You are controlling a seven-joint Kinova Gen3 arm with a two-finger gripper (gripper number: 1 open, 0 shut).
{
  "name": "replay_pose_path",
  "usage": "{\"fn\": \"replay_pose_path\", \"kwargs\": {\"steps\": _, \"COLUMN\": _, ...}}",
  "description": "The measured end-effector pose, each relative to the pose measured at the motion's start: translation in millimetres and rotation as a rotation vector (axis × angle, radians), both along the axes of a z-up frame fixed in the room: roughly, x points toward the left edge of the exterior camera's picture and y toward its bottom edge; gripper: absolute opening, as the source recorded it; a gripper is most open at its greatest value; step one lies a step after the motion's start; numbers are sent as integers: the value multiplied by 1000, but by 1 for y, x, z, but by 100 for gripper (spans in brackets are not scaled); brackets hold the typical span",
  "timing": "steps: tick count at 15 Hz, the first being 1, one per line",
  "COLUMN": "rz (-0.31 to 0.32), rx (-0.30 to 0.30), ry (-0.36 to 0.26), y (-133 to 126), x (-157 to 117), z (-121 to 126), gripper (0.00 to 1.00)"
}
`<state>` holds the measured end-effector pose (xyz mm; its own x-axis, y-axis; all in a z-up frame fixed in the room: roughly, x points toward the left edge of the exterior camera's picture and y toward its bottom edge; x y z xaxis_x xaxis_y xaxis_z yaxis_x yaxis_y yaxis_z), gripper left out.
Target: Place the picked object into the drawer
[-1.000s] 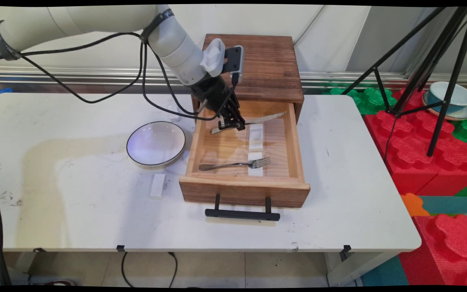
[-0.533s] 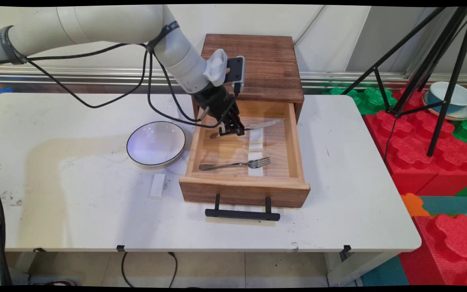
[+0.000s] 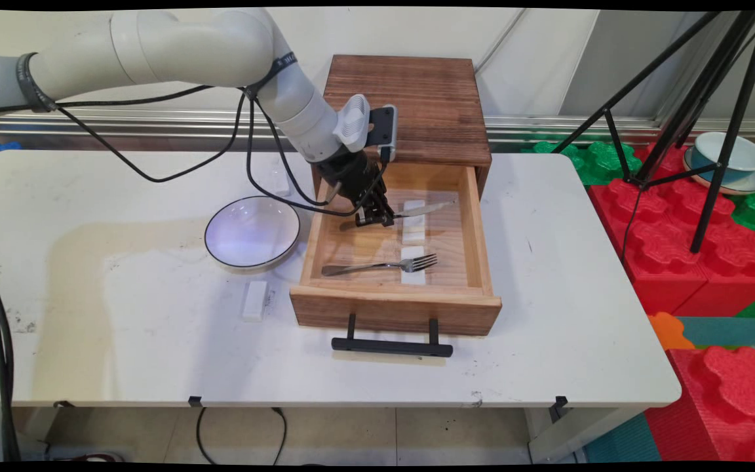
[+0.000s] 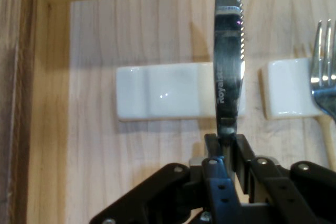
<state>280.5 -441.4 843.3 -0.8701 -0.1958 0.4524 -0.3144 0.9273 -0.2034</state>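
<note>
End effector (image 3: 375, 218) clamped on knife (image 3: 425, 210), blade over 1 white rest (image 3: 413, 223) inside open drawer (image 3: 394, 301). Fork (image 3: 384, 265) on 2nd rest (image 4: 286, 87). Bowl (image 3: 252, 231) on counter (image 3: 122, 328), left of drawer.

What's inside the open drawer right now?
In the drawer: a fork with its tines on a white rest, a second white rest, and a knife clamped in the tool above it. The handle end is covered by the tool.
</note>
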Motion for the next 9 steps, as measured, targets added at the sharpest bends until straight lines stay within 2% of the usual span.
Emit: {"fn": "replay_pose_path", "kwargs": {"steps": 9, "rz": 7, "rx": 9, "ry": -5, "y": -9, "x": 2, "z": -18, "gripper": 0}}
